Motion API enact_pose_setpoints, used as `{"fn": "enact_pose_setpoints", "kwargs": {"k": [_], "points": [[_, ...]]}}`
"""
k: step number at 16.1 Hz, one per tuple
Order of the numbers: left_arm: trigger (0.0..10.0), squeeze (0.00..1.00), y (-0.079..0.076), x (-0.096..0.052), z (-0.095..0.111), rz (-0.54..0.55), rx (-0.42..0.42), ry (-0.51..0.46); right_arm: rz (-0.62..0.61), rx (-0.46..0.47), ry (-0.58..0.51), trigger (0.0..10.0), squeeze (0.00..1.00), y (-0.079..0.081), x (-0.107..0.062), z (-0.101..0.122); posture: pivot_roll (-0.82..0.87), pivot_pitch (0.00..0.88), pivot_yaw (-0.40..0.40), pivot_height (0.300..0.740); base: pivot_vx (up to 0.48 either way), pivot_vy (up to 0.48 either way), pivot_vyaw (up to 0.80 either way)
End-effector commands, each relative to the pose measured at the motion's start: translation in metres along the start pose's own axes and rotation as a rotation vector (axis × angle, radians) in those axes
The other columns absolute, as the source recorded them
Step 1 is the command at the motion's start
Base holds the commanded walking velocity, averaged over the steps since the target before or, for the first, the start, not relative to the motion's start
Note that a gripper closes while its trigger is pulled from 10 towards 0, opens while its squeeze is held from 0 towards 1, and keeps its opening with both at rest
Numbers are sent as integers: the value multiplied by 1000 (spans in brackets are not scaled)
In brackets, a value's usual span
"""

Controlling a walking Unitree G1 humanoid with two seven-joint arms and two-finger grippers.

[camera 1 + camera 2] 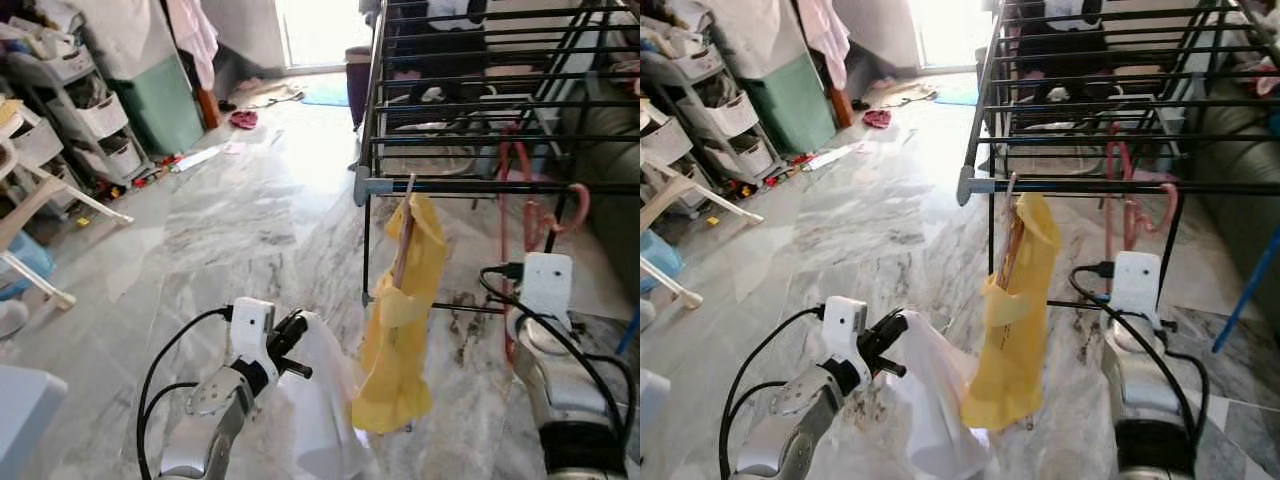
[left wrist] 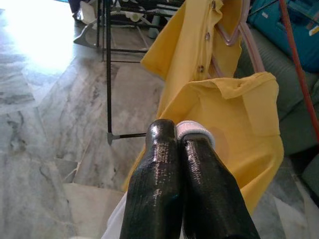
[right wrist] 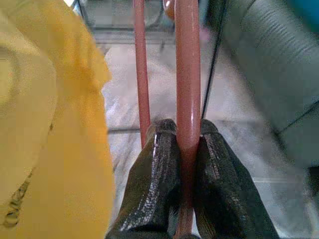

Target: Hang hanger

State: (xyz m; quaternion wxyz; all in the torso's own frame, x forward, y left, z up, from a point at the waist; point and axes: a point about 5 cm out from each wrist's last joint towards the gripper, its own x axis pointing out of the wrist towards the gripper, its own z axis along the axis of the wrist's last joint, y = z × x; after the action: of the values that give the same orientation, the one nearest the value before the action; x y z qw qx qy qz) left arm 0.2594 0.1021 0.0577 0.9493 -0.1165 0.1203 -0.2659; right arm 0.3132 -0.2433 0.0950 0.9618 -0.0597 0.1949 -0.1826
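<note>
At the front rail of a black drying rack (image 1: 470, 186), one pink hanger (image 1: 540, 215) is held up at the robot's right, its hook not yet over the rail and its long body running downward toward the floor. The right tool (image 3: 187, 137) is closed on this hanger: in the right wrist view its two black fingers (image 3: 157, 174) press from either side against one pink rod, which runs straight away from the tool along the line of the fingers, and a second, thinner pink rod of the same hanger stands just beside it. In the head views the right arm (image 1: 560, 370) reaches up below the hanger.

One yellow shirt (image 1: 405, 320) hangs from the same rail, nearer the rack's corner, on a second hanger whose pale arms show inside the collar in the left wrist view. The shirt hangs long and narrow, straight down, its hem close to the marble floor (image 1: 230, 230).

The left tool (image 2: 182, 144) is low at the robot's left, its two fingers pressed together on a white garment (image 1: 325, 400) that drapes down from them, just beside the yellow shirt.

Shelves with white baskets (image 1: 95, 115) stand well apart at the far left
</note>
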Motion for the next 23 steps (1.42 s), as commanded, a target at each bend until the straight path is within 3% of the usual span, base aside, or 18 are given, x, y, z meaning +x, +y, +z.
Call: {"fn": "enact_pose_setpoints", "kwargs": {"k": [1, 5, 11, 17, 18, 19, 23], "points": [[10000, 0, 2, 0, 7, -6, 21, -19, 7, 23, 0, 10000, 0, -4, 10, 15, -157, 26, 119, 740, 0, 0, 0], [10000, 0, 1, -1, 5, -4, 24, -7, 37, 33, 77, 10000, 0, 1, 25, 32, -145, 31, 116, 740, 0, 0, 0], [10000, 0, -2, -1, 3, -18, 21, 5, 61, 32, 77, 10000, 0, 8, 36, 53, -141, 36, 112, 740, 0, 0, 0], [10000, 0, -7, -2, 3, -51, 5, 12, 89, -3, 158, 10000, 0, 12, 42, 39, -134, 34, 103, 740, 0, 0, 0], [10000, 0, -7, -2, 2, -50, 4, 13, 91, -3, 166, 10000, 624, 13, 42, 35, -133, 33, 103, 740, 0, 0, 0], [10000, 0, -6, -2, 2, -48, 4, 14, 89, 1, 173, 10000, 1000, 12, 42, 31, -132, 34, 103, 740, 0, 0, 0], [10000, 0, -7, -3, 1, -55, 4, 23, 85, 2, 198, 10000, 1000, 10, 43, 21, -133, 37, 106, 740, 0, 0, 0]]}}
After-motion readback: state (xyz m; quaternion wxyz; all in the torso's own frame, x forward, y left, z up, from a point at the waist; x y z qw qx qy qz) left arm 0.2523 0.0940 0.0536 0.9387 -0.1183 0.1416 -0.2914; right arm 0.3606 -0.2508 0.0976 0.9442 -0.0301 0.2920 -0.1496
